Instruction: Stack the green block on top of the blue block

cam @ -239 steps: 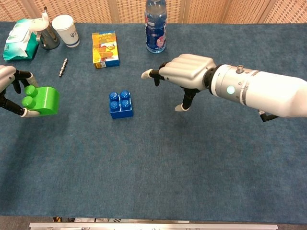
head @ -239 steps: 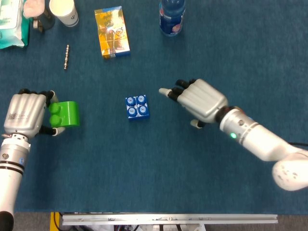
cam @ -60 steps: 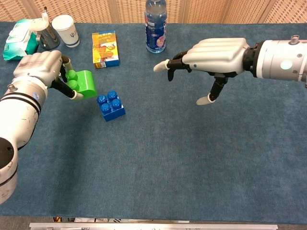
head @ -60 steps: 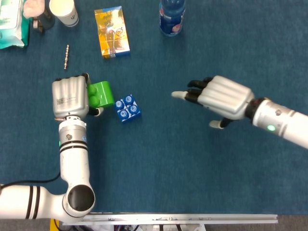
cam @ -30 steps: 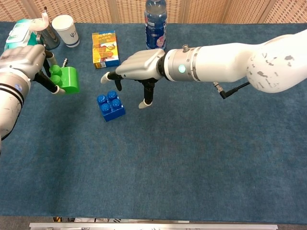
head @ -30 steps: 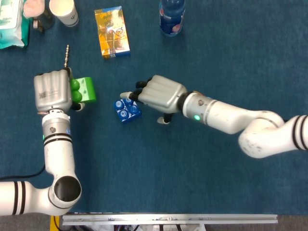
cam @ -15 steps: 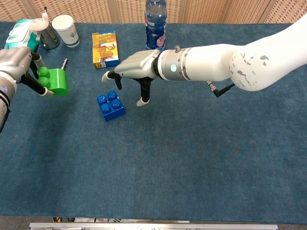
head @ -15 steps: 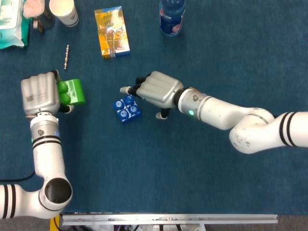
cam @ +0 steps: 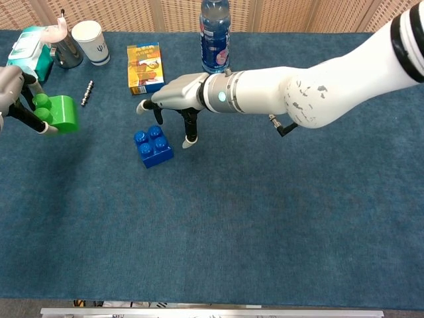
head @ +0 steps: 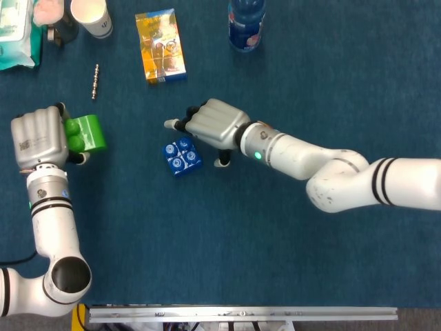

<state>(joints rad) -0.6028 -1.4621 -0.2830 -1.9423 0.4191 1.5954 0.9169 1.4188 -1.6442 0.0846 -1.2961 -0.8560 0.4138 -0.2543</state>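
- While the left hand (head: 39, 140) grips the green block (head: 85, 134) at the far left, the blue block (head: 182, 156) sits alone on the counter (head: 275, 241), well apart at the green one's 3 o'clock.
- Left-hand fingers (cam: 33, 123) pinch the green block from both sides; its studs face the palm, so the block is tipped on its side, and in chest view it looks lifted off the carpet.
- Right hand (head: 210, 127) hovers just at 1 o'clock of the blue block, palm down, holding nothing.
- Right-hand fingers (cam: 188, 130) hang curled downward, with one pointing out toward 9 o'clock; the thumb tip sits near the blue block's right edge, contact cannot be told.
- Blue block lies flat with studs up, rotated a bit off square.
- Yellow box (head: 160, 45) lies at 12 o'clock of the blue block, near the counter's far side.
- Blue bottle (cam: 215, 36) stands upright at 1 o'clock of the right hand.
- Small metal pin (head: 95, 81) lies at 12 o'clock of the green block.
- White cup (cam: 91, 42) and wipes pack (cam: 29, 53) sit in the far-left corner, beside a dark container (cam: 64, 50).
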